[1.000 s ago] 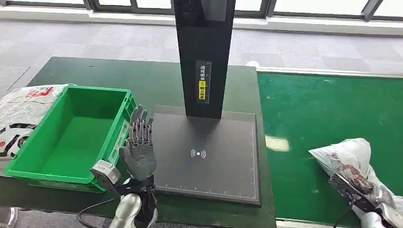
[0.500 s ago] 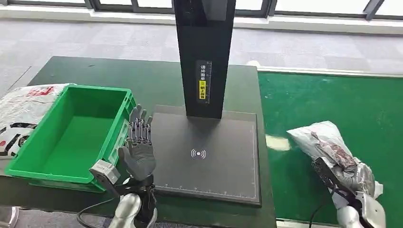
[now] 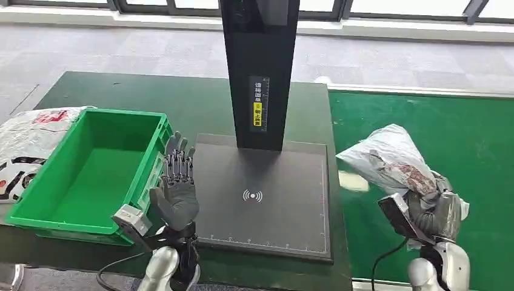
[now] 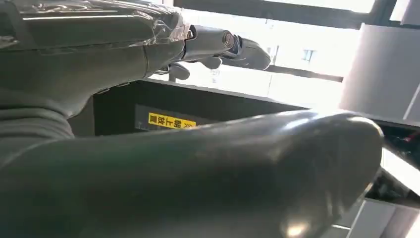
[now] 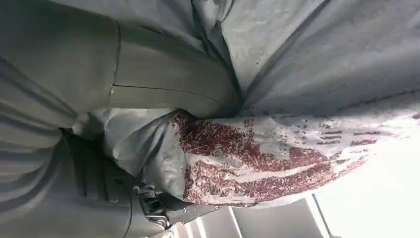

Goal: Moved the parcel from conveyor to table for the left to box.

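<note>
Parcel's up off the belt, just needs carrying over to the pad.

The right hand (image 3: 433, 213) has its fingers wrapped round the lower end of the parcel (image 3: 391, 159), which sticks up past the fingertips over the green conveyor (image 3: 424, 127). I'd swing it low and slow toward the black scanner pad (image 3: 267, 200), since it's a crinkly grey poly bag with reddish print and looks slippery. The left hand (image 3: 176, 191) has its fingers spread and holds nothing, beside the green crate (image 3: 91, 173).
</note>
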You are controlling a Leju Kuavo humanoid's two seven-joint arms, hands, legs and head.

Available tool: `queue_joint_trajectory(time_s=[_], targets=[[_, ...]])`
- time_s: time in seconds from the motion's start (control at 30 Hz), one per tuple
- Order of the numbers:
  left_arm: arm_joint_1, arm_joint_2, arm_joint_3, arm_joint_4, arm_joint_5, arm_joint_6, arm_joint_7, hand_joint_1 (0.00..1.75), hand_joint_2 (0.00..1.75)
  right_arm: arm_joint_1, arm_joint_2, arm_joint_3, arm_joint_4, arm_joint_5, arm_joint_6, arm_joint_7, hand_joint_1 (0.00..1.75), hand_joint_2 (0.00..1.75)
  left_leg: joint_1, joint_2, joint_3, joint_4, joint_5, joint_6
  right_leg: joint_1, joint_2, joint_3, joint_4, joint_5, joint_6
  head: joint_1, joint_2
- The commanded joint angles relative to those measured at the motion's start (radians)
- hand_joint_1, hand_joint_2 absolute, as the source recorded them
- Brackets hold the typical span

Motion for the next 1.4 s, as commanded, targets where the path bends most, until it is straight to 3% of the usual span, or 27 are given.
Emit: queue_joint_trajectory(time_s=[0.03,0.27,0.3,0.37,0.5,0.6,0.7,0.8,1.0,1.23,1.4], targets=[[-0.032,-0.059,0.102,0.021,0.0,-0.008,0.003,0.0,0.0,-0.062,0.05,0.109,-0.025,0.0,-0.003,0.006,1.75,1.75,0.0,0.005,-0.002,-0.001,0.001,0.001,0.0,0.003,-0.004,-0.001,0.003,-0.002,0.0,0.0],[-0.032,-0.059,0.102,0.021,0.0,-0.008,0.003,0.0,0.0,-0.062,0.05,0.109,-0.025,0.0,-0.003,0.006,1.75,1.75,-0.001,0.004,-0.002,-0.002,0.001,0.002,0.0,0.003,-0.004,-0.001,0.002,-0.002,0.0,0.0],[-0.034,-0.064,0.107,0.022,0.002,-0.016,0.003,0.0,0.0,-0.072,0.052,0.15,-0.037,-0.069,-0.045,-0.07,1.75,1.75,-0.001,0.003,-0.002,-0.001,0.001,0.001,0.0,0.002,-0.003,-0.001,0.002,-0.002,0.0,0.0],[-0.046,-0.067,0.107,0.041,0.003,-0.028,0.003,0.0,0.0,-0.13,0.095,0.246,-0.041,-0.084,-0.063,-0.117,1.75,1.75,-0.001,0.005,-0.002,-0.001,0.001,0.001,0.0,0.004,-0.004,0.0,0.002,-0.002,0.0,0.0],[-0.079,-0.072,0.093,0.095,-0.018,-0.025,0.003,0.0,0.0,-0.19,0.121,0.493,-0.038,-0.106,-0.072,-0.069,1.75,1.75,-0.001,0.013,-0.004,-0.001,0.0,0.001,0.0,0.012,-0.008,0.002,0.004,-0.003,0.0,0.0],[-0.098,-0.072,0.071,0.132,0.002,0.057,0.003,0.0,0.0,-0.256,0.141,0.609,0.066,-0.201,-0.046,-0.085,1.75,1.75,0.0,0.016,-0.003,-0.001,0.002,0.0,0.0,0.015,-0.011,0.003,0.005,-0.004,0.0,0.0],[-0.108,-0.072,0.043,0.136,0.027,0.101,0.003,0.0,0.0,-0.349,0.186,0.659,0.231,-0.289,-0.017,-0.122,1.75,1.75,0.0,0.011,-0.001,0.0,0.003,-0.002,0.0,0.01,-0.011,0.005,0.003,-0.003,0.0,0.0],[-0.106,-0.072,0.003,0.121,0.031,0.107,0.003,0.0,0.0,-0.413,0.238,0.704,0.402,-0.419,0.041,-0.21,1.75,1.75,0.0,0.011,0.003,0.0,0.005,-0.004,0.001,0.011,-0.013,0.006,0.005,-0.005,0.0,0.0],[-0.113,-0.068,-0.014,0.148,0.049,0.085,0.003,0.0,0.0,-0.431,0.278,0.791,0.423,-0.556,0.177,-0.254,1.75,1.75,0.0,0.008,0.002,0.0,0.007,-0.005,0.001,0.007,-0.015,0.006,0.006,-0.006,0.0,0.0],[-0.127,-0.07,0.004,0.149,0.051,0.085,0.003,0.0,0.0,-0.433,0.262,0.921,0.403,-0.657,0.287,-0.214,1.75,1.75,0.0,0.005,0.0,0.001,0.007,-0.006,0.001,0.005,-0.015,0.008,0.004,-0.006,0.0,0.0],[-0.149,-0.067,0.0,0.178,0.052,0.078,0.003,0.0,0.0,-0.464,0.276,0.913,0.571,-0.709,0.314,-0.211,1.75,1.75,0.0,0.003,0.0,0.0,0.008,-0.006,0.001,0.003,-0.014,0.006,0.005,-0.006,0.0,0.0]])
